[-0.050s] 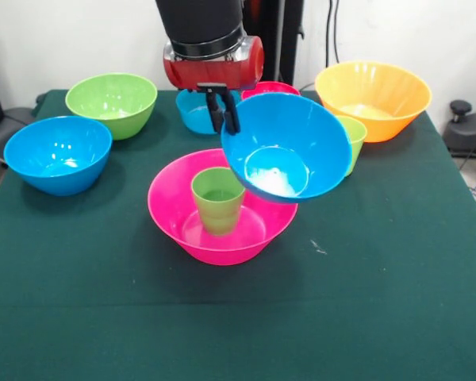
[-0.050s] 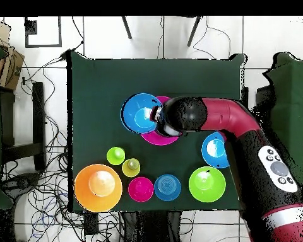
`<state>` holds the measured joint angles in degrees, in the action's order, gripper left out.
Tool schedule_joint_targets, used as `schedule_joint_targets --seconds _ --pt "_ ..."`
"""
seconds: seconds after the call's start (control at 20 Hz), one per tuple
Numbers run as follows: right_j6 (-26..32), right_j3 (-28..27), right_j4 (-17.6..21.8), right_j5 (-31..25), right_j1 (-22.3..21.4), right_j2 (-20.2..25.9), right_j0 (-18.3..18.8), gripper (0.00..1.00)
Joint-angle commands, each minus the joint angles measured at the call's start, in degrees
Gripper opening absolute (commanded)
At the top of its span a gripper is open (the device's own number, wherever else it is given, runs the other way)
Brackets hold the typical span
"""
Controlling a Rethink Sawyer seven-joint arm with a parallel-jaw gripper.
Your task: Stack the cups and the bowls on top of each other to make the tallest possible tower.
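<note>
While the pincer (image 1: 224, 119) grips its rim, blue bowl (image 1: 285, 148) tilts beside cup (image 1: 218, 198).

Dark green cloth (image 1: 397, 317) covers the whole table, a bit wrinkled with a few light specks on it. Behind is a plain white wall (image 1: 63, 40) with black cables (image 1: 331, 24) hanging down. The floor (image 2: 274, 38) is pale tile, with loose wires (image 2: 50, 208) snaking all over it beside the table. A cardboard box (image 2: 12, 63) sits off to one side.

Blue bowl (image 1: 284, 148) above pink bowl (image 1: 220, 234) (green cup (image 1: 218, 199) inside).
</note>
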<state>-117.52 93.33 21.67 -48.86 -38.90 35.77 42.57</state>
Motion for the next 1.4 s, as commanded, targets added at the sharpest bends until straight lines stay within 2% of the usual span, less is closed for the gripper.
schedule_joint_targets --seconds 0.05,0.5,0.75,1.05,1.25,1.4 --pt "17.8 -5.9 3.1 -6.3 1.8 3.8 0.7 0.0" --pt "22.8 -12.1 3.0 -16.4 2.4 5.5 1.6 0.0" --pt "23.5 -12.8 3.8 -16.1 3.6 6.0 1.9 0.0" --pt "24.4 -12.8 4.4 -16.6 2.5 5.9 2.4 0.0" --pt "26.0 -14.4 7.0 -12.1 6.1 5.3 2.8 0.0" --pt "29.0 -16.5 7.4 -13.1 8.9 5.7 3.3 0.0"
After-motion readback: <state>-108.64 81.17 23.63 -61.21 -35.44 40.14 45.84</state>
